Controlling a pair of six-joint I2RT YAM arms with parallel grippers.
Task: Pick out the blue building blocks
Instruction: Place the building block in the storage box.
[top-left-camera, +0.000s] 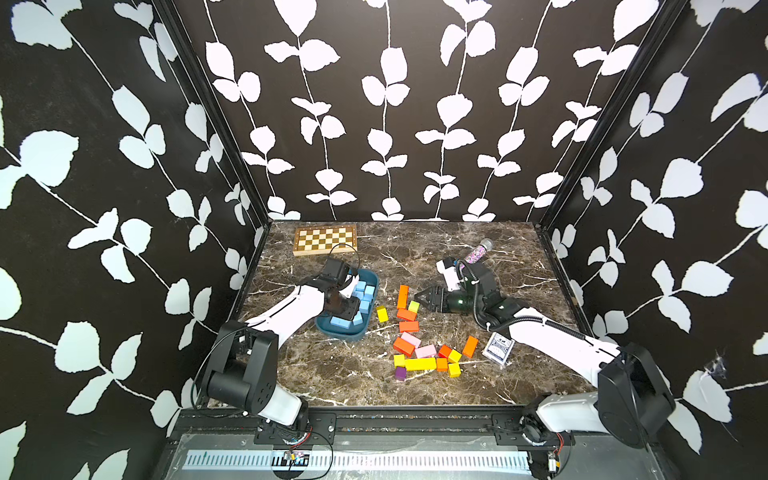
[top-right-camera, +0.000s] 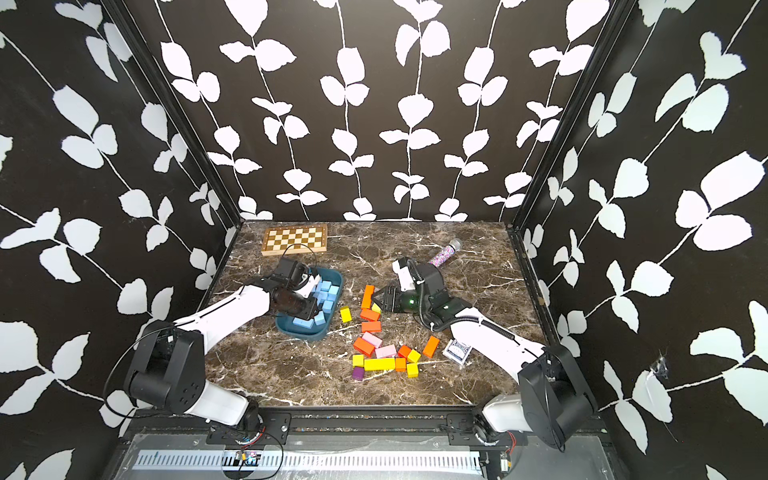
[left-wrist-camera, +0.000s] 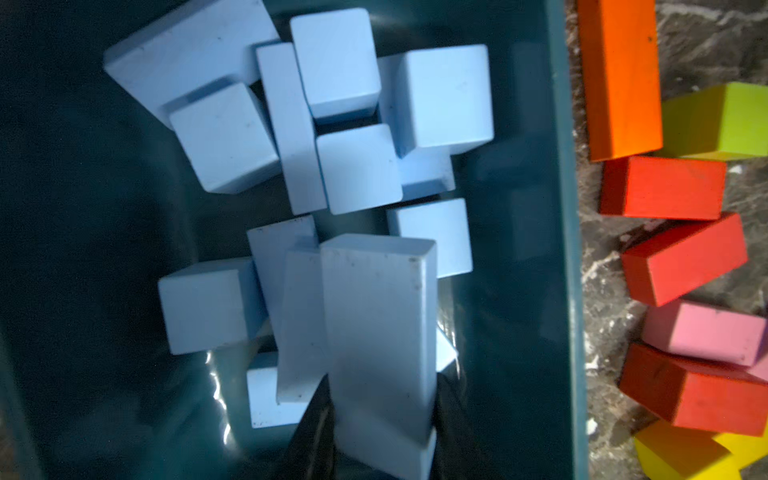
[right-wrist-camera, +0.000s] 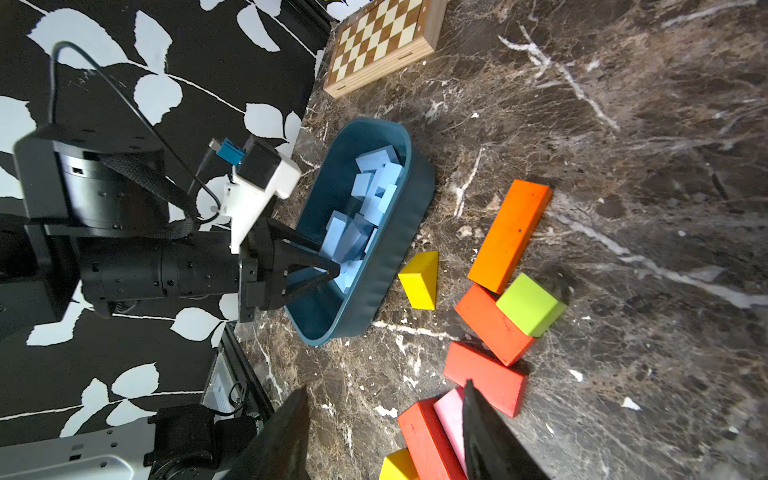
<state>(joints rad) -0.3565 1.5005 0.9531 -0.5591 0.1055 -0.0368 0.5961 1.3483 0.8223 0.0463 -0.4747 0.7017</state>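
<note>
Orange, yellow and pink blocks (top-left-camera: 409, 326) lie beside the teal tray (right-wrist-camera: 399, 245); above them the right gripper (top-left-camera: 421, 302) hangs, jaws apart, empty. Inside the tray, blue building blocks (left-wrist-camera: 357, 166), the left gripper (left-wrist-camera: 380, 386) clamped on one long brick (left-wrist-camera: 374, 299)

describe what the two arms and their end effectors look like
Both arms have white link shells and black joint housings. The left arm carries a thin black cable from its wrist camera; the right arm has a black ribbed hose along it and a green light at the wrist. The left end effector and right end effector have black, tapered triangular fingers.
</note>
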